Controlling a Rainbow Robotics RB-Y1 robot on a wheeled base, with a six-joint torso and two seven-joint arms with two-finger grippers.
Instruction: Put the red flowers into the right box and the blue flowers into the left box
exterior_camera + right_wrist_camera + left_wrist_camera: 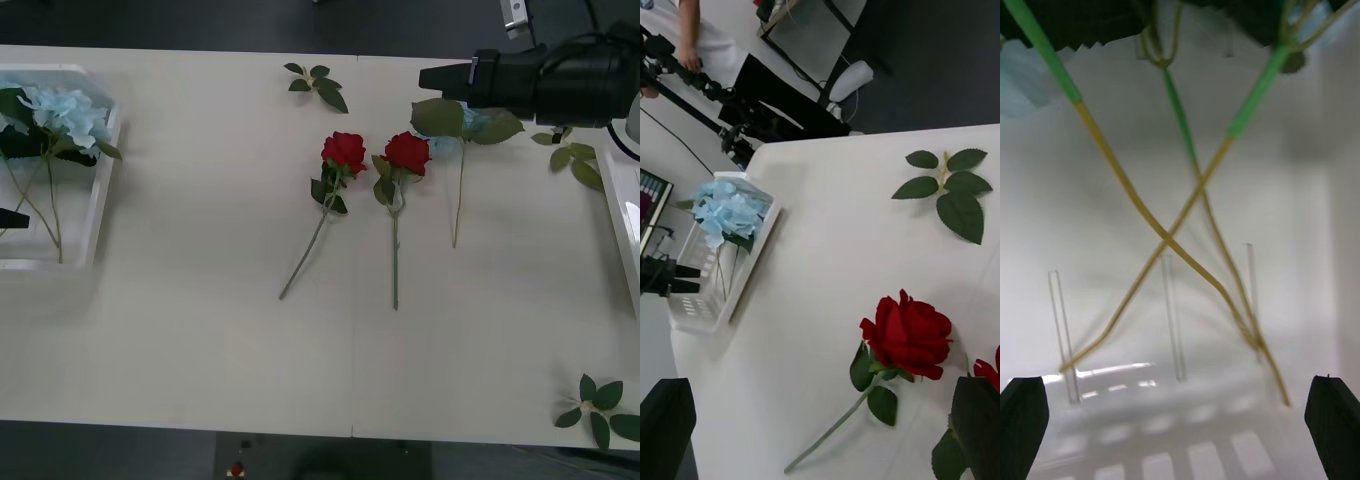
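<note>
Two red flowers [344,150] [407,152] lie side by side at mid-table, stems toward me; the right wrist view has one [906,339] in full and the other [988,370] at the edge. One blue flower [468,124] lies just right of them, its head partly under my right gripper [440,78], which hovers open [824,390] above these blooms. More blue flowers [62,110] [726,212] lie in the left box [100,215] [752,274]. My left gripper [1180,386] hangs open over their crossed stems [1169,240] inside that box. The right box [625,215] is a sliver at the right edge.
Flowerless leaf sprigs lie at the far middle [316,85] [947,187], by the right box [575,160] and at the near right corner [600,410]. Bare tabletop stretches between the left box and the roses. A person and camera stands are behind the table's far left.
</note>
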